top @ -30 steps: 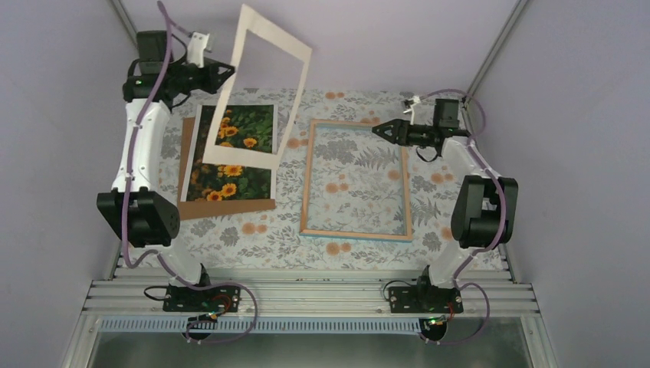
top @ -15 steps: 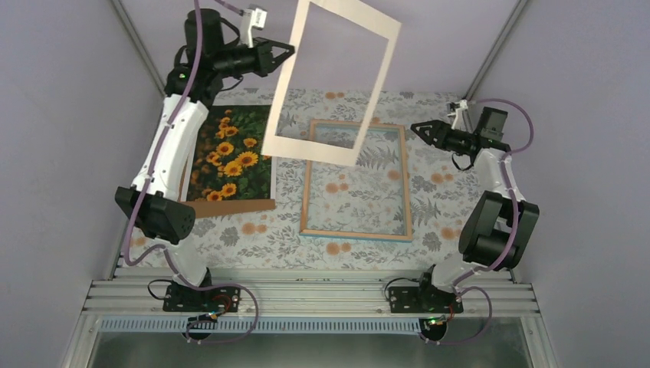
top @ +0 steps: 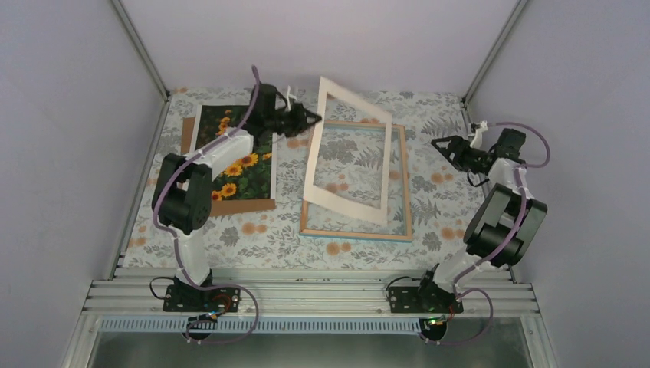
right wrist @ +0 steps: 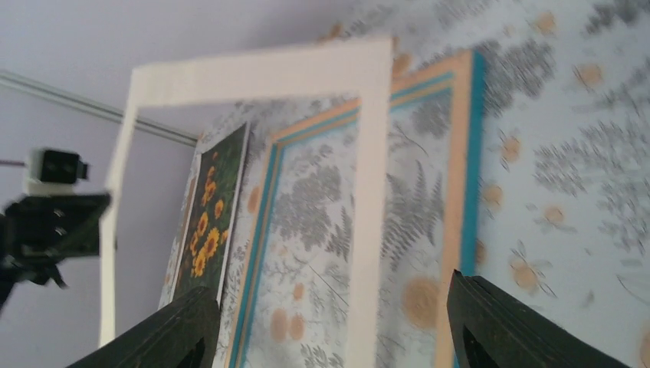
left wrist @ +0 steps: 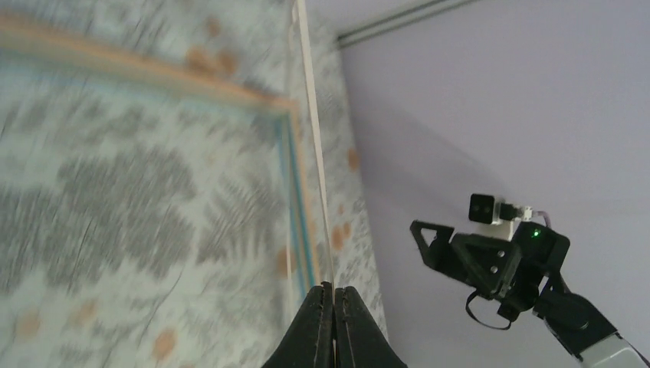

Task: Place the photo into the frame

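The photo (top: 238, 172) of sunflowers lies face up at the back left; the right wrist view shows it (right wrist: 207, 207) too. The frame (top: 352, 233) lies flat mid-table with its pale wood back up, its teal edge (right wrist: 474, 153) showing. My left gripper (top: 310, 119) is shut on the left edge of a white border sheet (top: 341, 207), which hangs tilted over the frame. In the left wrist view the sheet (left wrist: 313, 138) runs edge-on up from the gripper (left wrist: 333, 290). My right gripper (top: 441, 146) hovers open to the right of the frame, holding nothing (right wrist: 337, 337).
A brown backing board (top: 230, 205) lies under the photo. A floral cloth (top: 260, 238) covers the table. Lilac-grey enclosure walls (top: 69, 153) stand close on the left, back and right. The right arm (left wrist: 506, 261) shows against the wall in the left wrist view.
My left arm came down from high at the back left and carried the white sheet right, over the frame. The right gripper drew back to the right and opened a little wider.
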You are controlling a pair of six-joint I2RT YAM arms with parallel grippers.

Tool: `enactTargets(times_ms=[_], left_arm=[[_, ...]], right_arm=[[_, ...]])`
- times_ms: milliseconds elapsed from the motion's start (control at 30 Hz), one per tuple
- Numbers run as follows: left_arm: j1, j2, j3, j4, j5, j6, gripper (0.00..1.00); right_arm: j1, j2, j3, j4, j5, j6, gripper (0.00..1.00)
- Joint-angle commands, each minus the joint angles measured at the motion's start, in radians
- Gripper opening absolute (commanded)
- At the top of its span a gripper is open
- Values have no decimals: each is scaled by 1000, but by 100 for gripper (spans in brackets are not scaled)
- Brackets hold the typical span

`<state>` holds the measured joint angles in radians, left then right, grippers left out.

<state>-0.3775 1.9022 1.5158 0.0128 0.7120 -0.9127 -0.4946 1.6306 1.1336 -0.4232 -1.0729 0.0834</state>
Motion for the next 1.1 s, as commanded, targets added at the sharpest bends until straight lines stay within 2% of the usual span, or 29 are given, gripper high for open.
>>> enactTargets(times_ms=[0,167,400,1067], left_arm=[[-24,6,-164,232,-29,-138,2],[-26,30,-285,291,-80,-153,2],[-24,49,-331,312,-104,-123,2],[-34,133,-329,309,-129,-100,2]], right_arm=[[-35,104,-3,-145,20,-87,75],[-35,124,-84,-126,17,-67,74],[-12,108,-221,-33,46,-30,71],[96,108,-357,80,49,53,61]])
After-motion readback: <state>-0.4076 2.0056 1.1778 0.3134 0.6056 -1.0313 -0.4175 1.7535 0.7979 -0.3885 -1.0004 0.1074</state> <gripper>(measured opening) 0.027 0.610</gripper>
